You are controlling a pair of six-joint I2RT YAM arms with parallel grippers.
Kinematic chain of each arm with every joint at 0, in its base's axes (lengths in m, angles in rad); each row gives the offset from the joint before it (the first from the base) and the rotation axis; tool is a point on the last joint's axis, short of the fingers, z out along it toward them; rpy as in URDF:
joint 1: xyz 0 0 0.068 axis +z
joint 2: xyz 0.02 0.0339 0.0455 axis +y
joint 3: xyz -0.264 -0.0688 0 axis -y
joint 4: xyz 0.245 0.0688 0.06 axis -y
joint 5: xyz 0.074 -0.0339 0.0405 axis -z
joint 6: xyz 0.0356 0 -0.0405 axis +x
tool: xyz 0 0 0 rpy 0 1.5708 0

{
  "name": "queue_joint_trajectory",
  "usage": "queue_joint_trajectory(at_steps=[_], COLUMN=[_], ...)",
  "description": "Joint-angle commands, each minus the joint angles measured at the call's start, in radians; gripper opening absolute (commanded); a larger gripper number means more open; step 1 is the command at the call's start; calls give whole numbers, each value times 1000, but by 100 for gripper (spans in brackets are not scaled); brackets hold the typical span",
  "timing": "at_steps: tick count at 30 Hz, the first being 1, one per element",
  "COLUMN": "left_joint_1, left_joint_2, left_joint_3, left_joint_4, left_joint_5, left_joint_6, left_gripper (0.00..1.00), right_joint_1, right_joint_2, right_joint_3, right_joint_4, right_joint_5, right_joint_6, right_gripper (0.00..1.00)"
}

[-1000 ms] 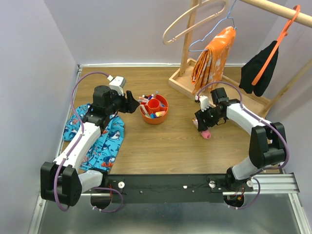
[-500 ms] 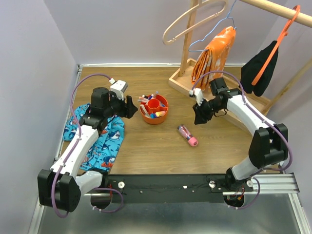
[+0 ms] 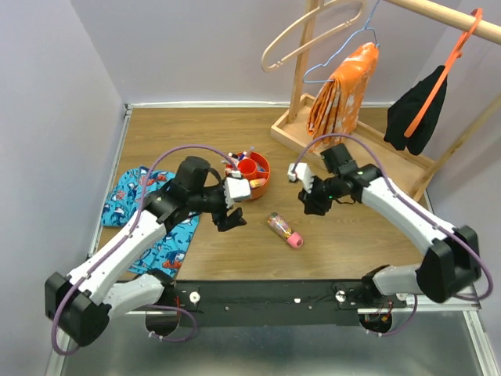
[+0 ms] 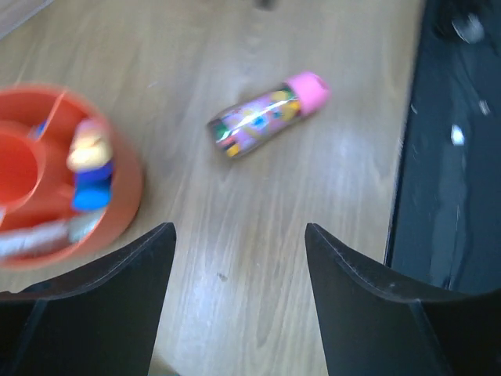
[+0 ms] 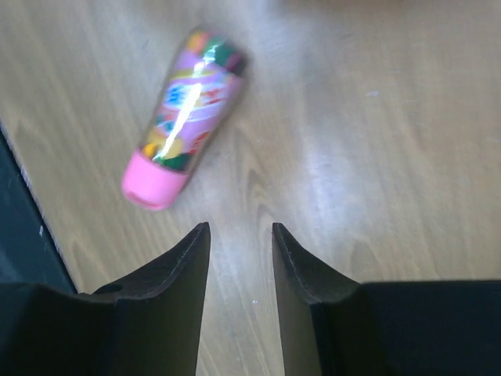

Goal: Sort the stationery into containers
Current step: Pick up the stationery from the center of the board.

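Seen from above, the left arm [image 3: 125,243] is covering the near-left edge of the red-orange bowl [image 3: 265,178]. The pens [image 3: 237,159] standing in its compartments are showing only as small coloured tips. Both tools are reading as dark lumps here, their gaps too small to judge. The left tool [image 3: 230,216] is hanging just near-left of the bowl, and the right tool [image 3: 308,204] is hovering to the bowl's right. A pink-capped marker [image 3: 284,229] is lying flat on the worktop [image 3: 235,133], nearer than the bowl and to its right, between the two tools and apart from both.

The left wrist picture is blurring, and its left edge is cutting off the bowl [image 4: 117,200]. The left tool [image 4: 239,235] is standing spread wide, holding nothing. The marker [image 4: 266,116] is lying beyond the fingertips, right of the bowl, its cap pointing away from it.

In the right wrist view, the bottom edge is cutting off the finger bases. The right tool [image 5: 240,231] is standing a narrow slit apart with bare wood showing through, gripping nothing. The marker [image 5: 188,117] is lying tilted just beyond the left fingertip, untouched.
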Motion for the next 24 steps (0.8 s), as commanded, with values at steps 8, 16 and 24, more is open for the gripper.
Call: queue_joint_trajectory(at_steps=[8, 16, 24], left_joint_1=[-238, -358, -451], left_joint_2=[360, 571, 820], left_joint_3=[160, 293, 516], left_joint_4=[-189, -201, -319], left_joint_5=[11, -16, -57], left_joint_6=[672, 758, 795], left_gripper=[78, 77, 75], right_joint_1=[-78, -109, -143], right_joint_2=[-270, -337, -394], right_joint_3=[19, 53, 54], right_joint_4=[277, 246, 251], right_joint_5=[194, 195, 275], right_joint_6=[457, 608, 649], right_gripper=[61, 66, 67])
